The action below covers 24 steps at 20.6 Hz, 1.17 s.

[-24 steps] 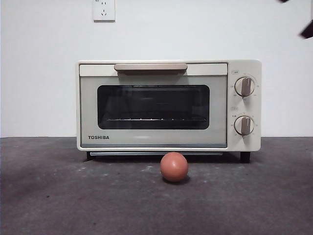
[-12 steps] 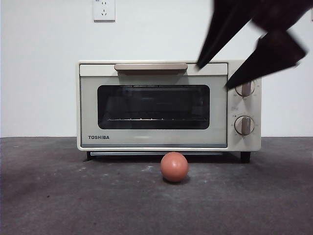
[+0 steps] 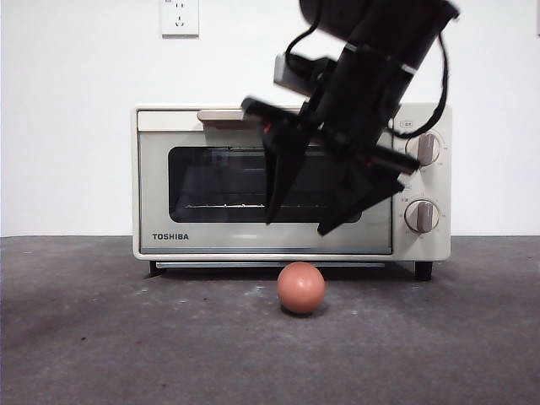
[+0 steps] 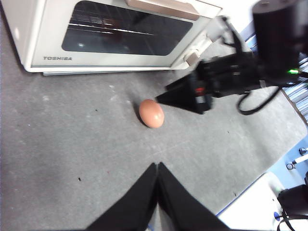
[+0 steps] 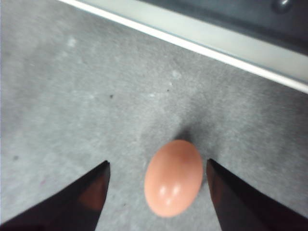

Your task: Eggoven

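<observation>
From the front, the egg [image 3: 300, 288] sits on the dark table [image 3: 101, 337] just before the closed oven [image 3: 253, 245]. The right gripper [image 3: 297, 228] hangs above the egg, jaws spread, clear of it.

The left wrist view shows the left gripper [image 4: 157, 166] with jaws pressed together, holding nothing, well back from the egg [image 4: 151, 113].

In the right wrist view, the egg [image 5: 173, 177] lies between the parted jaws, untouched.
</observation>
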Each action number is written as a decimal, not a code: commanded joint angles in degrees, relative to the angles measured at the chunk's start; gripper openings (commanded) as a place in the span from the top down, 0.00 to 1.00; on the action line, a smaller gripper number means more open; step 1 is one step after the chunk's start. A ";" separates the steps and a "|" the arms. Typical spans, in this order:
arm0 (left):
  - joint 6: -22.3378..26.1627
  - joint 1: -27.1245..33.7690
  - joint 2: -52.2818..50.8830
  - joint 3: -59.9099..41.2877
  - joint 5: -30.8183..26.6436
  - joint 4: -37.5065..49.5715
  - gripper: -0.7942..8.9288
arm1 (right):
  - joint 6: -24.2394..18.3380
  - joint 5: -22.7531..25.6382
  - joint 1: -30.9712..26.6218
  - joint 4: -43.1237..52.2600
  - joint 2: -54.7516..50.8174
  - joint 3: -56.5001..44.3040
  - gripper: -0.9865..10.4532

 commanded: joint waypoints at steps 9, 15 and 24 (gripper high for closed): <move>0.74 -0.17 0.39 1.03 0.20 0.55 0.91 | 1.07 1.62 1.53 -0.24 8.66 1.20 0.63; 0.74 -0.17 0.39 1.03 0.20 0.55 0.91 | 1.73 2.10 1.51 0.70 9.40 1.20 0.67; 0.59 -0.17 0.63 1.03 0.20 1.95 0.91 | 0.46 1.62 1.53 -0.96 9.11 1.20 0.91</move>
